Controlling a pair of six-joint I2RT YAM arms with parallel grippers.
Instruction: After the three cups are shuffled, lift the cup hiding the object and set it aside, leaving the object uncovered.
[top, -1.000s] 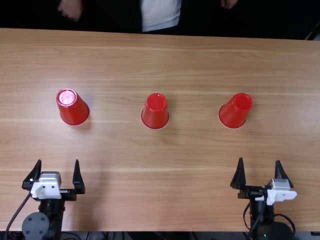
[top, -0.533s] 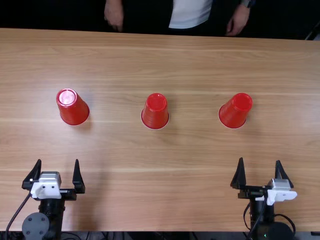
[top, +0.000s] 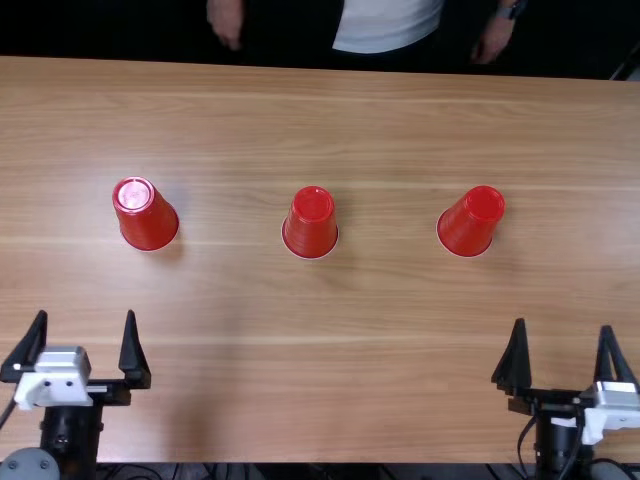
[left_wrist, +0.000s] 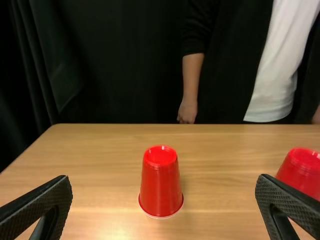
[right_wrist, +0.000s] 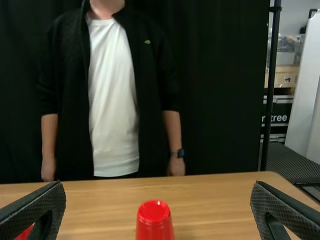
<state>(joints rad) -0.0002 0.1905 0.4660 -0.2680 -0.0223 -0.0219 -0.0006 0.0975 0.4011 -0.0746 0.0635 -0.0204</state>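
Three red cups stand upside down in a row across the table: the left cup (top: 144, 215) (left_wrist: 160, 181), the middle cup (top: 311, 223) (left_wrist: 300, 167) and the right cup (top: 472, 221) (right_wrist: 154, 220). My left gripper (top: 82, 344) is open near the table's front edge, in front of and a little left of the left cup. My right gripper (top: 560, 353) is open near the front edge, to the right of the right cup's line. Nothing is between either pair of fingers. No ball shows.
A person in a white shirt and dark jacket stands across the table, hands hanging at the far edge (top: 228, 22) and touching nothing. Bare wood lies between the cups and the grippers.
Both grippers have shifted outward, the left one to the left and the right one to the right and slightly nearer. The person moved along the far edge. The cups stayed put.
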